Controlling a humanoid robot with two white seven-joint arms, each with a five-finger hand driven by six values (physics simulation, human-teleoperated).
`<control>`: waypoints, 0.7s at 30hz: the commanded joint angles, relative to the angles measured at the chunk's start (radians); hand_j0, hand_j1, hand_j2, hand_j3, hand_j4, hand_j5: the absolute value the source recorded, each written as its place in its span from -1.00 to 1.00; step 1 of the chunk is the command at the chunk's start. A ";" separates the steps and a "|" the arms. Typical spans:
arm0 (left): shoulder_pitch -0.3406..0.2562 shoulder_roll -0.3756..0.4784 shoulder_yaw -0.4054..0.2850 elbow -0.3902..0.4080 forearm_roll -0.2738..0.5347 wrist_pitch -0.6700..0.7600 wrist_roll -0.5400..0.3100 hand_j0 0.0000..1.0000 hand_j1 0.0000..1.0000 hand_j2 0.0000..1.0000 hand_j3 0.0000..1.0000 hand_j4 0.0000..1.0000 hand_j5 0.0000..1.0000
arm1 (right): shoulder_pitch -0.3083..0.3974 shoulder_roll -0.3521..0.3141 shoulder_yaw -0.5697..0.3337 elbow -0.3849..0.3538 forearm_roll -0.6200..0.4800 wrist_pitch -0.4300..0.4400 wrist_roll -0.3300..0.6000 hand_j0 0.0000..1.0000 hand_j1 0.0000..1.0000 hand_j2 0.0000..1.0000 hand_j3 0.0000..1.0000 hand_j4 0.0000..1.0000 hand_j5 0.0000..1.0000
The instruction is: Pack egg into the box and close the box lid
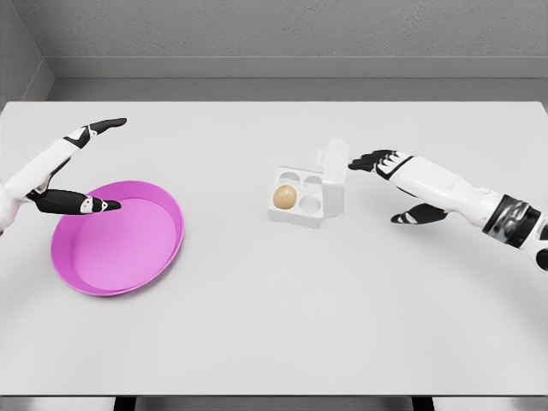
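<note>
A small white egg box [301, 208] sits near the middle of the table, its lid [333, 183] raised upright on the right side. A tan egg [284, 198] rests in the box's front left cup. My right hand [381, 175] hovers just right of the lid, fingers stretched flat with their tips close to the lid's top edge and the thumb hanging low, holding nothing. My left hand [98, 163] is at the far left above the pink plate's rim, index finger and thumb spread, empty.
A large pink plate [152, 257] lies empty on the left half of the white table [282, 325]. A grey wall runs behind the table's far edge.
</note>
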 commanded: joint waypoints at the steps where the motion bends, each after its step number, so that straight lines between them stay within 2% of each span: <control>1: 0.000 0.001 0.000 0.000 0.008 0.002 0.000 1.00 1.00 1.00 1.00 1.00 1.00 | 0.000 0.002 0.000 -0.004 -0.007 0.001 -0.001 1.00 1.00 1.00 1.00 1.00 1.00; 13: 0.000 0.001 0.014 0.002 0.006 0.002 0.000 1.00 1.00 1.00 1.00 1.00 1.00 | 0.003 0.039 0.001 -0.076 -0.004 0.001 -0.001 1.00 1.00 1.00 1.00 1.00 1.00; 21: 0.003 -0.001 0.014 0.000 0.006 0.002 0.000 1.00 1.00 1.00 1.00 1.00 1.00 | 0.003 0.039 0.006 -0.086 -0.007 0.001 -0.001 1.00 1.00 1.00 1.00 1.00 1.00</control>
